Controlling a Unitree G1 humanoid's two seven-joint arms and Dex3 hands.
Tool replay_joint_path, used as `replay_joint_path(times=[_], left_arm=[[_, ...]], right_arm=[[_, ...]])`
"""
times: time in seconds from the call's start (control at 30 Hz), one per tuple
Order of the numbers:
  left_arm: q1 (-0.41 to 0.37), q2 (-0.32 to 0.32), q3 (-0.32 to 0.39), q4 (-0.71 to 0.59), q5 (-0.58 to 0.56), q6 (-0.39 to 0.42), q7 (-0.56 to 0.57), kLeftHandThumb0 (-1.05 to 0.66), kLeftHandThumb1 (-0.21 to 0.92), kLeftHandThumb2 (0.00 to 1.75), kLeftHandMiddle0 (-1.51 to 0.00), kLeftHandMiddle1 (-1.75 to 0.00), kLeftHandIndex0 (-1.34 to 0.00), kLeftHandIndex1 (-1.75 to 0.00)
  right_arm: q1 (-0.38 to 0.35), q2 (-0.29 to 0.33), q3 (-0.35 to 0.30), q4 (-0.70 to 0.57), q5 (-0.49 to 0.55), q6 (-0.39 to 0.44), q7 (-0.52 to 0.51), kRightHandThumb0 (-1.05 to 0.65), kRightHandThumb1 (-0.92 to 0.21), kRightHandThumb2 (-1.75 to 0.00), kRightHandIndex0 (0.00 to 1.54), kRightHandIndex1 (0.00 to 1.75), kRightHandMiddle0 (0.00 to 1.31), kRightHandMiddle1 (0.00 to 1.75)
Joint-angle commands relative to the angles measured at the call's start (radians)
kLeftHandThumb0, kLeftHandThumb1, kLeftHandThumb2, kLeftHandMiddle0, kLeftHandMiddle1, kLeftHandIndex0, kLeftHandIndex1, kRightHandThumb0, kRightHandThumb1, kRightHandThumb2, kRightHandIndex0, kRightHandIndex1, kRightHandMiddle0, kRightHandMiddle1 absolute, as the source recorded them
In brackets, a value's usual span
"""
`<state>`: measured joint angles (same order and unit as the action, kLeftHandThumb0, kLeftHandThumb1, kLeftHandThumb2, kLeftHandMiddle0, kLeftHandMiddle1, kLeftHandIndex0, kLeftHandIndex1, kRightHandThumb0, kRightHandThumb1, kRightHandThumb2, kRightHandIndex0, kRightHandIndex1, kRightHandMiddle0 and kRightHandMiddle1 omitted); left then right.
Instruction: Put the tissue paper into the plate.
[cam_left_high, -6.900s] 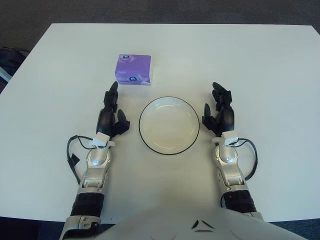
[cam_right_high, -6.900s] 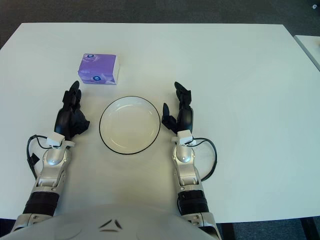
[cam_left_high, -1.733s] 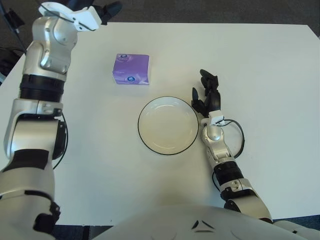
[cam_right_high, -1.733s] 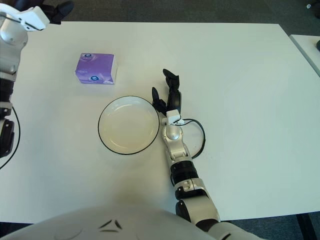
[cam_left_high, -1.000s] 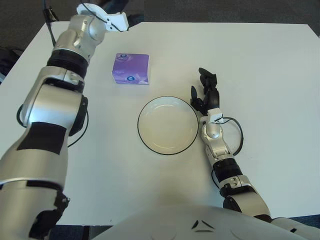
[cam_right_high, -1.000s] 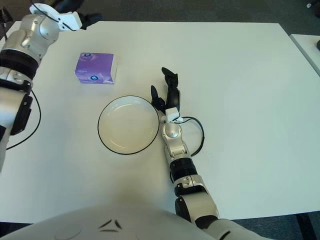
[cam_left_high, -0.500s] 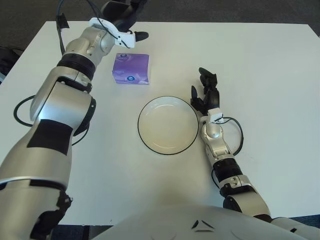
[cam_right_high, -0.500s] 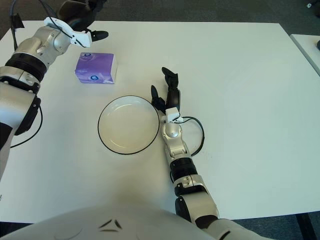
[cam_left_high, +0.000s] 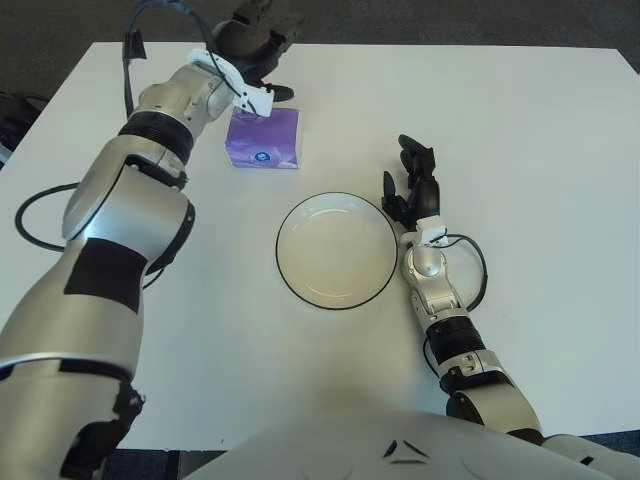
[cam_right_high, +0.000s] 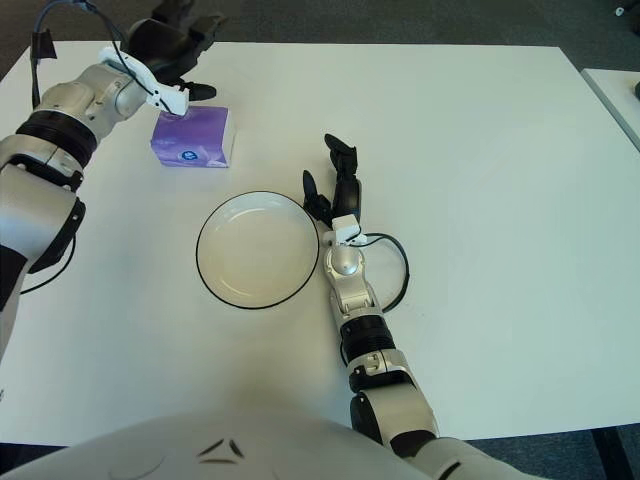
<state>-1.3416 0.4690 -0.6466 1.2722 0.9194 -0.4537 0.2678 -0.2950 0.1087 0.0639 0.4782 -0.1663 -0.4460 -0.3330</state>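
Left eye view: the tissue pack (cam_left_high: 264, 138) lies on the table (cam_left_high: 520, 130), beyond the plate (cam_left_high: 337, 250) and to its left, apart from it. Left hand (cam_left_high: 253, 45) hovers over the pack's far edge, fingers spread, holding nothing. Right hand (cam_left_high: 415, 190) shows just beside the plate's right rim, fingers loosely extended, holding nothing

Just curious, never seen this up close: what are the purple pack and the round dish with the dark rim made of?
The purple tissue pack looks wrapped in thin, slightly glossy plastic film with a printed logo. The white round plate with a black rim looks like smooth glazed ceramic, perhaps melamine.
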Motion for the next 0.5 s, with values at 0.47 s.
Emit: replay_joint_path(times=[0.47], left_arm=[[0.047,0.002,-0.088,0.05,0.054,0.026,-0.008,-1.05,0.92,0.87,-0.08,-0.02,0.0,-0.33]], right_arm=[[0.191,-0.034,-0.02,0.149,0.008,0.039,0.018,-0.66,-0.92,-0.58,0.2,0.5,0.0,0.7]])
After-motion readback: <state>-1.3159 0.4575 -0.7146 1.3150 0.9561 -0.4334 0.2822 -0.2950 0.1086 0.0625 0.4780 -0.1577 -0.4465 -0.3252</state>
